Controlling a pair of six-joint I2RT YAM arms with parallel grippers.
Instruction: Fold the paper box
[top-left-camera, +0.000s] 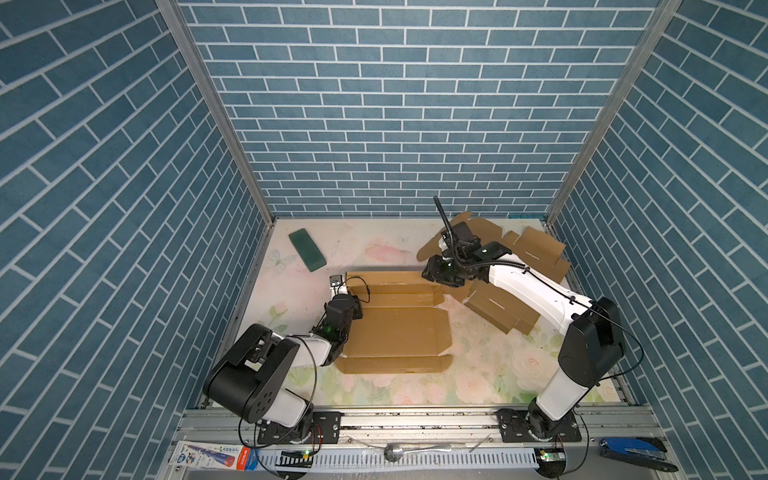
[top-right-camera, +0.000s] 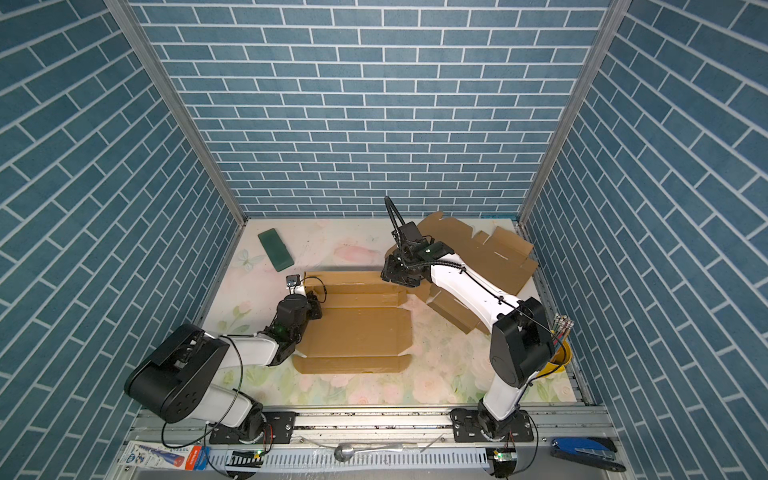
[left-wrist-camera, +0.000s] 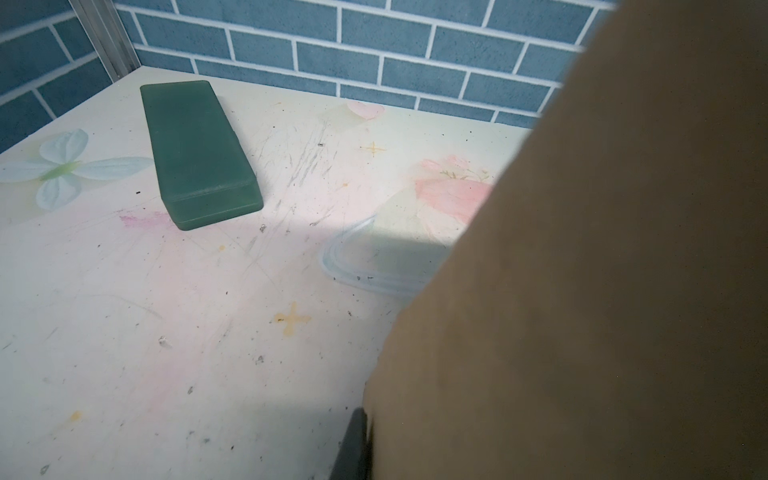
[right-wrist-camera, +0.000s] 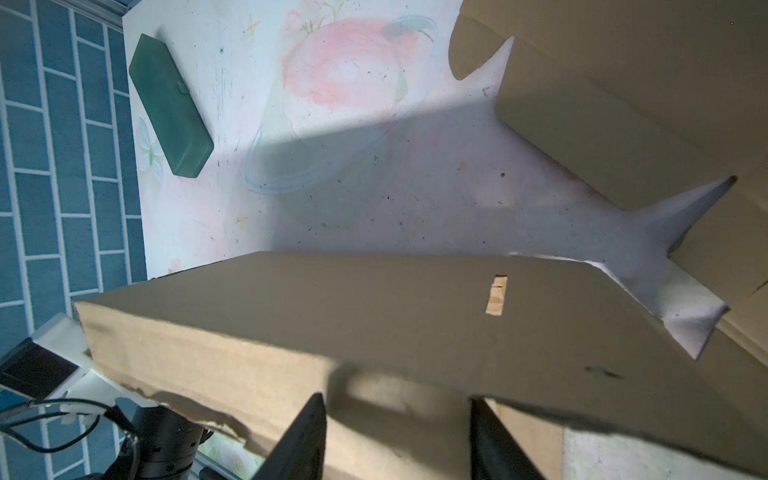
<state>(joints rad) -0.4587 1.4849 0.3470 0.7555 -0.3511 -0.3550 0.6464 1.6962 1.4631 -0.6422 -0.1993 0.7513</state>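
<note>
The paper box (top-left-camera: 399, 332) (top-right-camera: 357, 332) is a brown cardboard blank lying flat mid-table, with its back wall (right-wrist-camera: 374, 316) raised. My left gripper (top-left-camera: 351, 293) (top-right-camera: 309, 291) is at the box's back-left corner. It is shut on the upright side flap (left-wrist-camera: 582, 291), and one dark finger (left-wrist-camera: 353, 444) presses against the card. My right gripper (top-left-camera: 430, 274) (top-right-camera: 390, 272) (right-wrist-camera: 399, 436) is at the right end of the back wall. It is open, its two fingers wide apart against the cardboard.
A second unfolded cardboard blank (top-left-camera: 536, 245) (top-right-camera: 498, 249) lies at the back right, partly under the right arm. A green case (top-left-camera: 307, 250) (top-right-camera: 275, 250) (left-wrist-camera: 195, 153) (right-wrist-camera: 170, 108) rests at the back left. A yellow cup of pens (top-right-camera: 561, 357) stands at the right edge.
</note>
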